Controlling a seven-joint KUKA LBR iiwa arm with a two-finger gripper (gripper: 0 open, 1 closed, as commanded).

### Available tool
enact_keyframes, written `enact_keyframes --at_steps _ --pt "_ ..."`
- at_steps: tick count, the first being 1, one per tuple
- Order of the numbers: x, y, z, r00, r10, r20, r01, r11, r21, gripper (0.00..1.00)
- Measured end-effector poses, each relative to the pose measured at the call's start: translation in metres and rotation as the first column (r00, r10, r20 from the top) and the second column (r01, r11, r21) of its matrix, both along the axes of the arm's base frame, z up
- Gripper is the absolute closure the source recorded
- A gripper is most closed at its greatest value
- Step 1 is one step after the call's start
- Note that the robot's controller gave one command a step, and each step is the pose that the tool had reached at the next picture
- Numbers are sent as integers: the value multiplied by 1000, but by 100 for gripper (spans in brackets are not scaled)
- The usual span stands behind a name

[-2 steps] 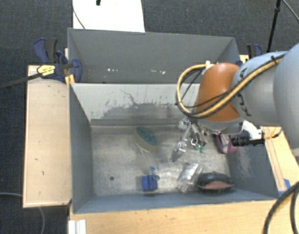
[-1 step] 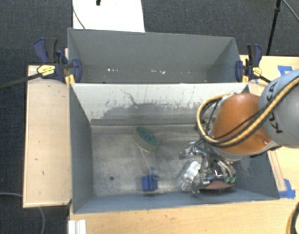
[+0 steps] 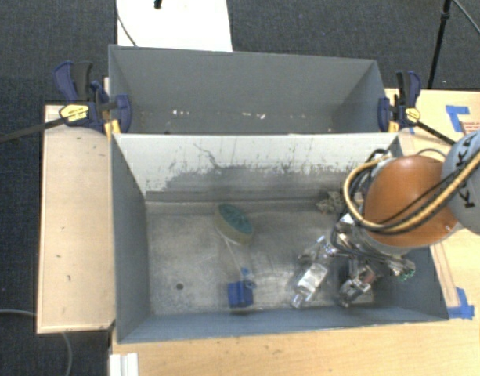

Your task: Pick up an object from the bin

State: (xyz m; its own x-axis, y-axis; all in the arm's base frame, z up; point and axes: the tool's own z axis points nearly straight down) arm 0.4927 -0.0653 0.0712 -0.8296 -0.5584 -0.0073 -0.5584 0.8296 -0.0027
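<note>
Now you are looking at the claw sitting low in the front right corner of the bin. It is hanging under the arm's smooth, rounded orange cover, and pale cables are looping round that dome. You cannot tell whether the claw is open or closed, because its tip is lying among dark metal parts, and nothing is showing clearly as gripped.

Just beside it, on its left in the view, a small clear bottle is lying tilted on the floor, glinting silvery, with its narrow end pointing toward the front wall. It is the thing nearest the claw; you cannot tell whether they are touching.

Farther left, a small blue block with squared edges is resting near the front wall. Behind it, well apart from the claw, an oval pad with a teal top and a pale beige rim is lying toward the back. A crumpled grey-brown lump is sitting against the back wall, near the cover. The bin's grey metal is looking scuffed and scratched, with pale streaks running down the back wall.
</note>
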Motion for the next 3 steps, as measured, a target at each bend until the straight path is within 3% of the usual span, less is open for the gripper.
enact_keyframes --at_steps 1,2,3 --pt "-9 1 2 987 -162 10 162 987 0 0" --pt "-11 2 2 987 -163 4 163 987 1 100" --pt "-9 2 94 986 -165 2 165 986 -1 100"
